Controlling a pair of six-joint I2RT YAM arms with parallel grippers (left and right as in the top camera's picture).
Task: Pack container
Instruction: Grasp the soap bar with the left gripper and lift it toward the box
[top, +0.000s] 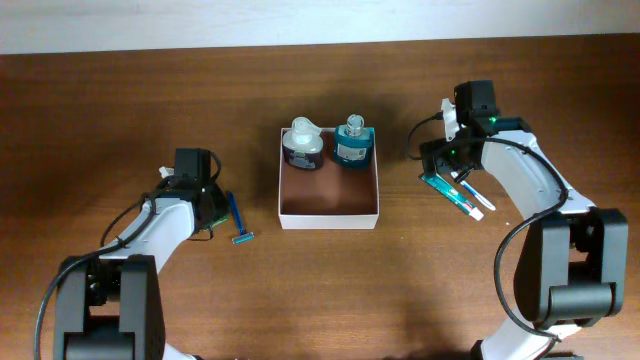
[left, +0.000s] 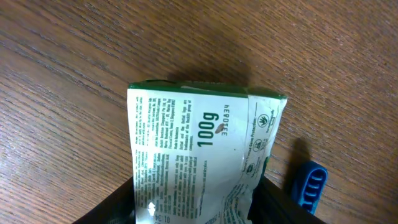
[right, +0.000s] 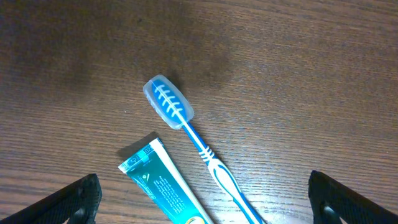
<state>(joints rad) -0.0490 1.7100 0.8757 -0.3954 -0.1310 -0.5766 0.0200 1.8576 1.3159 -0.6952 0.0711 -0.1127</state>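
The left gripper's (top: 205, 210) fingers (left: 112, 208) are closing around both sides of a white-and-green packet (left: 199, 149) that still rests on the wooden table (top: 120, 100). Just right of the packet lies one blue razor (top: 238, 220), close beside the gripper, between it and the container.

The right gripper's (top: 452, 168) fingers (right: 81, 199) are spread wide and hold nothing. Below them lie one capped blue-and-white toothbrush (right: 186, 127) and one teal toothpaste tube (right: 163, 186), side by side on the table.

The container (top: 330, 212), a single white-walled box with a reddish-brown floor, sits at the middle of the table between the two arms, apart from both. Two bottles stand against its far wall: a dark one with a white cap (top: 303, 148) on the left and a teal one (top: 352, 143) on the right. The near part of its floor is bare.
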